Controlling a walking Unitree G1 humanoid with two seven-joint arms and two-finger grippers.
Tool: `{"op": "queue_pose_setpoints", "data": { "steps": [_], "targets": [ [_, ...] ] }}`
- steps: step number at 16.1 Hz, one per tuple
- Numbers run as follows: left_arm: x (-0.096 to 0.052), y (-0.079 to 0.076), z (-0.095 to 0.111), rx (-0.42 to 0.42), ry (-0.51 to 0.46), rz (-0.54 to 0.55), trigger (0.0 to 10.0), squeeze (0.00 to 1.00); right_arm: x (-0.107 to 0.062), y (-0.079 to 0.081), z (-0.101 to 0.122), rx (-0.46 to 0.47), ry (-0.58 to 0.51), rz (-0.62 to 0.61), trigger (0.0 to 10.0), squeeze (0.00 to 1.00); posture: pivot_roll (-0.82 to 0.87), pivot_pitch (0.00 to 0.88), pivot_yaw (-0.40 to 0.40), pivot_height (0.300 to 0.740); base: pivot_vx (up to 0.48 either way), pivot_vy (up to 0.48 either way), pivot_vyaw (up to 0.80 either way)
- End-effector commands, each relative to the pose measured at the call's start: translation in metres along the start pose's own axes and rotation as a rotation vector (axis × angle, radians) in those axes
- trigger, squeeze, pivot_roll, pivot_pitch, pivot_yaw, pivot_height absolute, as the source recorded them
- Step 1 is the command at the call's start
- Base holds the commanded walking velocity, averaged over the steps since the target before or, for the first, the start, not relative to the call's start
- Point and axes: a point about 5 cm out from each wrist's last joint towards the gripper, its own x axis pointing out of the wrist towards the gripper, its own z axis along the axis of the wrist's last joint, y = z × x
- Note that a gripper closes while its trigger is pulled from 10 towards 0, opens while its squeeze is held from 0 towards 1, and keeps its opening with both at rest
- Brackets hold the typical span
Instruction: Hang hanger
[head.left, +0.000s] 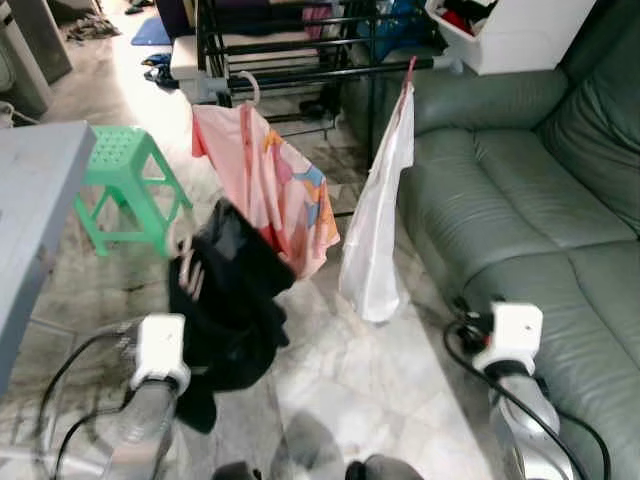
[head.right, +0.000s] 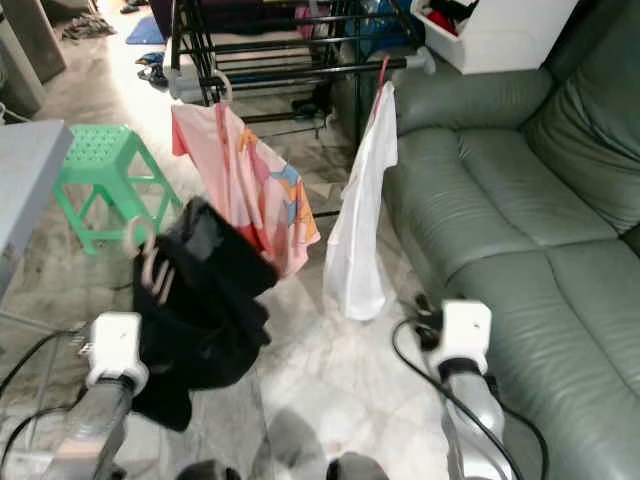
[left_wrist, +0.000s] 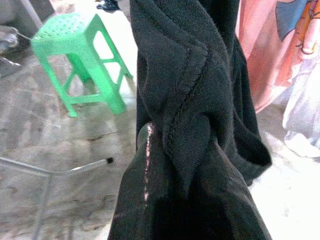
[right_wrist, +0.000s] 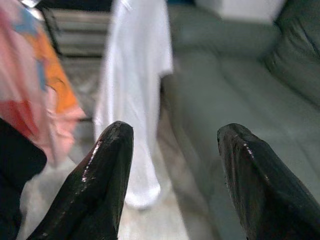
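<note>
My left gripper (head.left: 190, 305) holds up a black garment (head.left: 235, 300) low in front of the rack, and a pale hanger hook (head.right: 143, 258) sticks out at the garment's top. In the left wrist view the cloth is pinched between the gripper's two glossy fingers, both showing. The black drying rack (head.left: 330, 72) stands ahead. From its front bar hang a pink printed garment (head.left: 270, 190) and a white garment (head.left: 380, 220). My right gripper (right_wrist: 172, 175) is open with nothing in it, low beside the sofa and facing the white garment.
A green plastic stool (head.left: 125, 180) stands to the left of the rack. A grey table (head.left: 30, 190) edges in at far left. A grey-green sofa (head.left: 540, 200) runs along the right, with a white box (head.left: 510, 35) behind it. Cables trail from both wrists.
</note>
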Motion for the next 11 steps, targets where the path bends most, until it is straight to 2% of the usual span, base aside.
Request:
{"op": "queue_pose_setpoints", "data": {
  "steps": [1,3,4,7,9,11],
  "targets": [
    [-0.001,0.010,0.016,0.027,-0.074,0.022,10.0,0.00,0.005,0.005,0.013,-0.021,-0.043,0.050,10.0,0.00,-0.04,0.000,0.036,0.740,0.000,0.000,0.00],
    [-0.006,0.013,0.015,0.054,-0.066,0.004,10.0,0.00,0.010,0.008,0.024,0.011,-0.067,0.089,10.0,0.00,-0.03,0.000,0.030,0.740,0.000,0.000,0.00],
    [-0.010,0.020,0.010,0.059,-0.052,0.027,10.0,0.00,0.009,0.013,0.028,0.047,-0.075,0.131,10.0,0.00,-0.03,0.000,0.028,0.740,0.000,0.000,0.00],
    [-0.018,0.022,0.005,0.051,-0.035,0.030,10.0,0.00,-0.004,0.022,0.022,0.062,-0.050,0.178,10.0,0.00,-0.02,0.000,0.027,0.740,0.000,0.000,0.00],
    [-0.019,0.020,0.002,0.007,-0.051,0.049,10.0,0.00,-0.013,0.021,0.020,0.071,-0.028,0.171,10.0,0.00,-0.03,0.000,0.021,0.740,0.000,0.000,0.00],
    [-0.019,0.019,0.000,0.008,-0.049,0.042,10.0,0.00,-0.016,0.016,0.021,0.090,-0.025,0.138,10.0,0.00,-0.03,0.000,0.019,0.740,0.000,0.000,0.00]
  ]
}}
